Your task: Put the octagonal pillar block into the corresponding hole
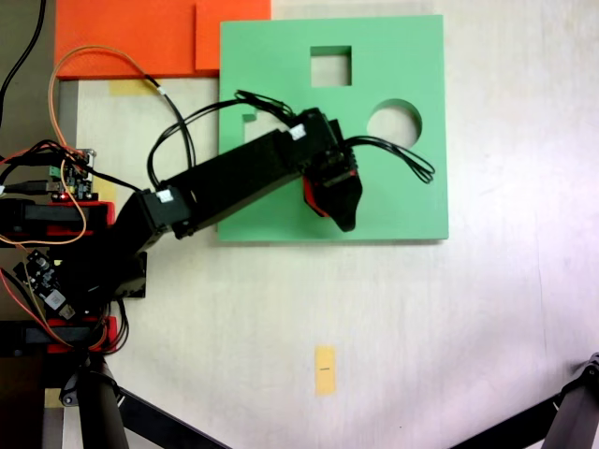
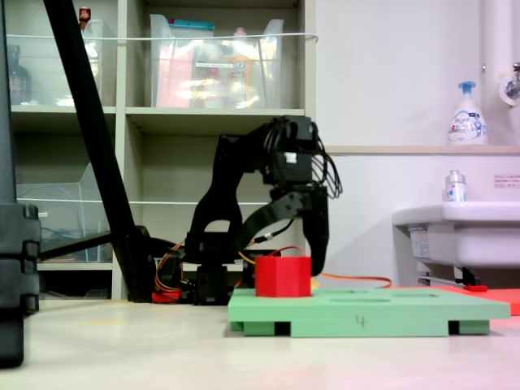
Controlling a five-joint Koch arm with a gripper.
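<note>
Arm (image 1: 234,178) stretched out, wrist bent down; pincer (image 2: 284,244) pointing downward, fingers spread apart.

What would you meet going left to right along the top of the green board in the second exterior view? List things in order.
Octagonal pillar block with the open end effector around it → shallow round cutout → another cutout, shape unclear from this angle.

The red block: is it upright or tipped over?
Upright: in the second exterior view the red block stands level on the green board.
</note>
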